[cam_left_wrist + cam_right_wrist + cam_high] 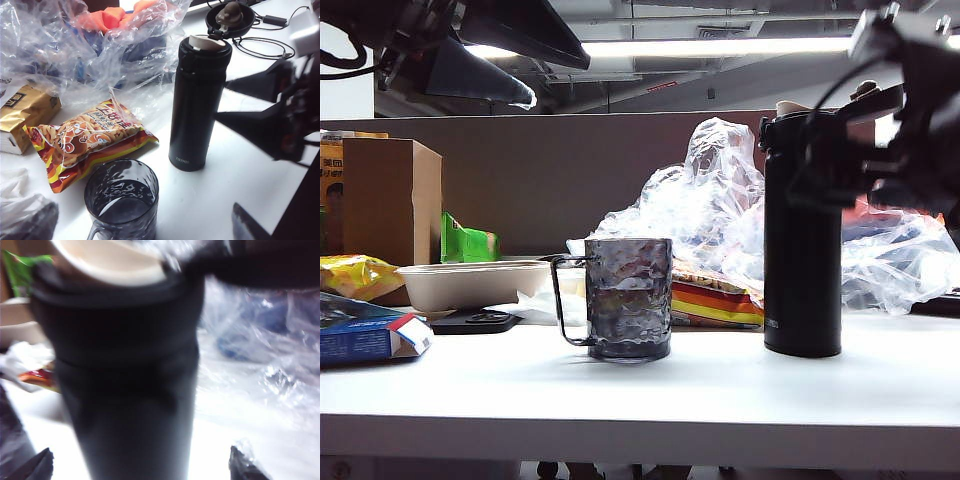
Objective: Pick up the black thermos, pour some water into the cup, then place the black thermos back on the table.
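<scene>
The black thermos [802, 250] stands upright on the white table [720, 400], right of centre, its flip lid [231, 17] hinged back and the pale spout [206, 42] showing. The smoky dimpled cup [628, 298] stands to its left with some water in it. My right gripper [140, 465] is open with the thermos [130, 390] just ahead of its fingertips; it reaches in at the flask's upper half [825, 150]. My left gripper [140, 212] is open above the cup [121, 200], and the left arm [490, 40] hangs high.
Crumpled clear plastic [720, 200] and a striped snack bag [85, 137] lie behind the cup and thermos. A beige tray-bowl [470, 282], a cardboard box [390, 200] and a blue box [360, 335] crowd the left side. Cables [265, 45] trail behind the thermos.
</scene>
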Action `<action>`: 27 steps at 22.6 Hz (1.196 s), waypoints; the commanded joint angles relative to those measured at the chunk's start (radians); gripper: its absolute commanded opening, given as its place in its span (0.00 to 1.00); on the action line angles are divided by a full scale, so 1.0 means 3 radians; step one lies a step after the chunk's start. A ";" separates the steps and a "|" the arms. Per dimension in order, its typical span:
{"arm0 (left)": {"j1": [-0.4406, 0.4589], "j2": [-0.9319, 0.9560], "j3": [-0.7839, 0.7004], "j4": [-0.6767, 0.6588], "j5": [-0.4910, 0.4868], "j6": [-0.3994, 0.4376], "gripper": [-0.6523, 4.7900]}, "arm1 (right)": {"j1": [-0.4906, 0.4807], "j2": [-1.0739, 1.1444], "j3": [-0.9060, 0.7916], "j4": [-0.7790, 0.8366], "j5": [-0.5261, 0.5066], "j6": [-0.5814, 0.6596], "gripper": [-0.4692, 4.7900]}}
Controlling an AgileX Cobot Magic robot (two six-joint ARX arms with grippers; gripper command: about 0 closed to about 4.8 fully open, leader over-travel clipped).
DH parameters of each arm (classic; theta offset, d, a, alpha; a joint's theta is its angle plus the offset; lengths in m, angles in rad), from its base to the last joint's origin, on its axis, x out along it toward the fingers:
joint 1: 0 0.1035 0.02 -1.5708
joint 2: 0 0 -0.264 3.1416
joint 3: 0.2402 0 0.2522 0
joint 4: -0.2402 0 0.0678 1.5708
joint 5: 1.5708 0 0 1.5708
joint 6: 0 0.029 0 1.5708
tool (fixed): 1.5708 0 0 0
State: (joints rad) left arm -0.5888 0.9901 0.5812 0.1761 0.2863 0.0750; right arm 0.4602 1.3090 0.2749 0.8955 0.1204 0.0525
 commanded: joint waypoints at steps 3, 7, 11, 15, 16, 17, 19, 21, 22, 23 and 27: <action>-0.0004 -0.0001 0.0013 0.0042 -0.0008 0.0014 1.00 | 0.0000 0.0725 0.0146 0.0778 0.0057 0.0027 1.00; -0.0004 -0.0001 0.0013 0.0039 -0.0008 0.0014 1.00 | 0.0000 0.1019 0.0309 0.0876 0.0057 0.0090 1.00; -0.0004 -0.0001 0.0013 0.0014 -0.0020 0.0014 1.00 | 0.0000 0.1039 0.0350 0.0870 0.0083 0.0089 1.00; -0.0004 -0.0001 0.0013 -0.0064 -0.0020 0.0014 1.00 | 0.0000 0.1039 0.0346 0.0858 0.0153 0.0089 0.98; -0.0004 -0.0001 0.0013 -0.0065 -0.0020 0.0014 1.00 | 0.0000 0.1039 0.0346 0.0858 0.0128 0.0089 0.80; -0.0004 -0.0001 0.0013 -0.0065 -0.0020 0.0013 1.00 | 0.0000 0.1039 0.0346 0.0858 0.0117 0.0089 0.70; -0.0004 -0.0001 0.0013 -0.0065 -0.0020 0.0013 1.00 | 0.0000 0.1039 0.0346 0.0861 0.0114 0.0089 0.41; -0.0004 -0.0001 0.0013 -0.0064 -0.0020 0.0013 1.00 | 0.0000 0.1038 0.0346 0.0880 0.0116 0.0088 0.37; -0.0004 -0.0001 0.0013 -0.0061 -0.0020 0.0013 1.00 | 0.0000 0.1033 0.0347 0.0902 0.0114 0.0085 0.37; -0.0004 -0.0001 0.0013 -0.0060 -0.0020 0.0011 1.00 | 0.0001 0.0996 0.0347 0.0896 0.0107 0.0072 0.37; -0.0004 -0.0001 0.0014 -0.0064 -0.0018 -0.0028 1.00 | 0.0019 0.0398 0.0483 0.0324 -0.0085 -0.0319 0.42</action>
State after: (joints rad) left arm -0.5884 0.9909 0.5812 0.1524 0.2832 0.0723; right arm 0.4637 1.4788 0.3809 1.0019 0.1081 0.0074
